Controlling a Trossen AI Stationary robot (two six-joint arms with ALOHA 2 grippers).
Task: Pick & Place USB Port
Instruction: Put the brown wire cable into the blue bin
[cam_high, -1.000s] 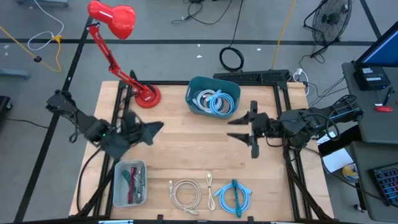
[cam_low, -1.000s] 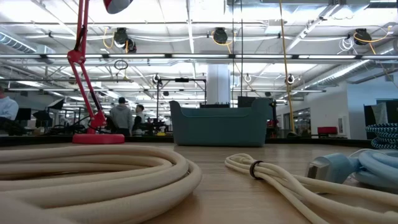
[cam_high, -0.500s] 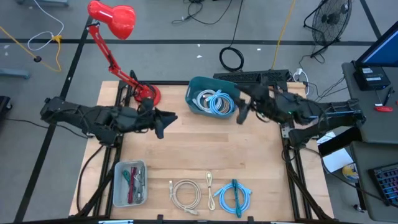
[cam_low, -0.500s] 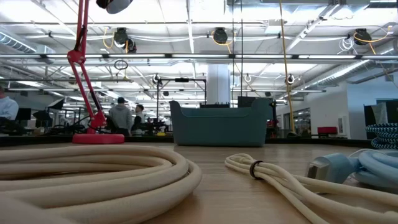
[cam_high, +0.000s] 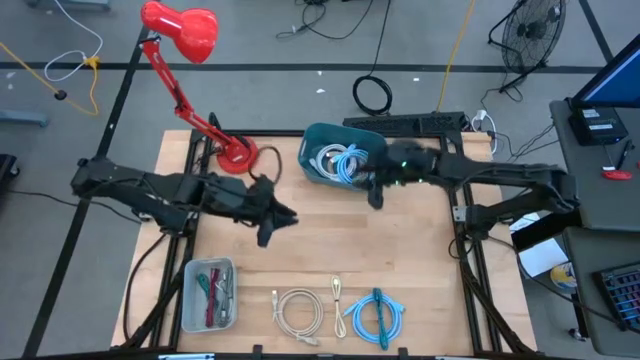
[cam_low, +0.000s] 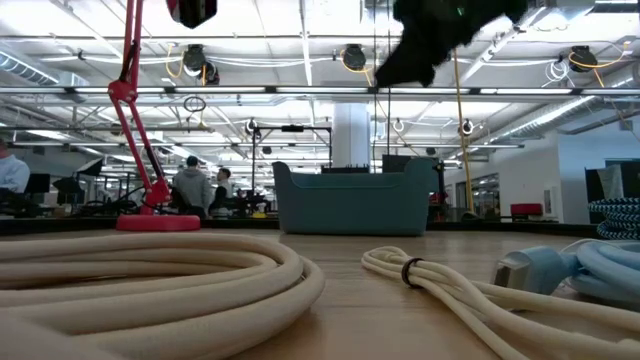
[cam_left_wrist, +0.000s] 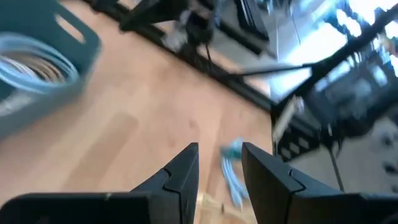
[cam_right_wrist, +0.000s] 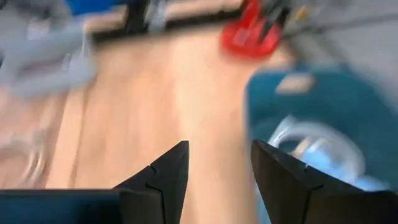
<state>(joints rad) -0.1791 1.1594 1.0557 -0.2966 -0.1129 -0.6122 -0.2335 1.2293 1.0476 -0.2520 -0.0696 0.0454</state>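
Showed a wooden table (cam_high: 330, 245) from above, with a red desk lamp (cam_high: 190, 60) at the far left corner, a teal bin (cam_high: 308, 150) of pale coiled cables at the far middle, and a clear tray (cam_high: 186, 295) of small parts at the near left. Found the USB cables lined up along the near edge, untouched: a cream coil (cam_high: 298, 310), a short cream lead (cam_high: 338, 295) and a blue coil (cam_high: 375, 315), all lying flat and just beside one another. Caught the left gripper (cam_high: 275, 222) stretched out over the table's middle left and the right gripper (cam_high: 375, 190) reaching in by the bin's near right corner, well apart from the cables, each with fingers parted and holding nothing.
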